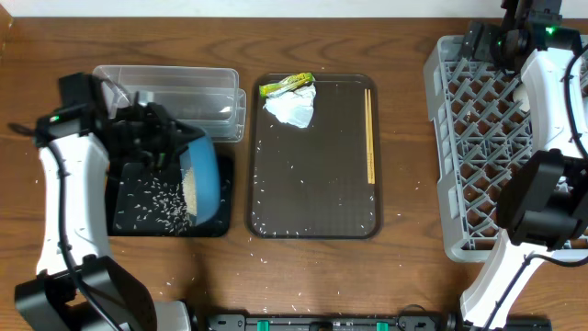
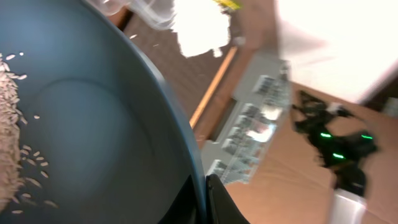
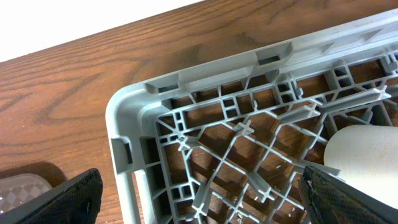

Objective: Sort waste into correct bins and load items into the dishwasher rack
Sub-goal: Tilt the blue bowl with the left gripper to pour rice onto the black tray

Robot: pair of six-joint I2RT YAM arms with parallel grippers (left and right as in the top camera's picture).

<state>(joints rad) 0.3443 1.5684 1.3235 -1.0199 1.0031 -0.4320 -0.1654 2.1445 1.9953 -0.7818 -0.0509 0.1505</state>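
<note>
My left gripper [image 1: 170, 142] is shut on the rim of the large dark-blue bowl [image 1: 204, 170] and holds it tilted over the black tray [image 1: 217, 226]. White rice [image 1: 156, 202] lies scattered in the tray, and more clings inside the bowl [image 2: 93, 124] in the left wrist view, where the fingers [image 2: 205, 194] pinch the rim. The white tissue [image 1: 292, 106], the yellow-green wrapper [image 1: 285, 85] and the chopsticks [image 1: 370, 133] lie on the brown tray [image 1: 312, 184]. My right gripper [image 1: 491, 41] is open and empty over the far left corner of the grey rack [image 1: 469, 138], fingers wide apart [image 3: 202, 196].
The clear tub [image 1: 165, 83] stands behind the black tray. Loose rice grains dot the brown tray and the table around it. A white rounded thing [image 3: 360, 155] shows inside the rack [image 3: 143, 93]; I cannot tell what it is.
</note>
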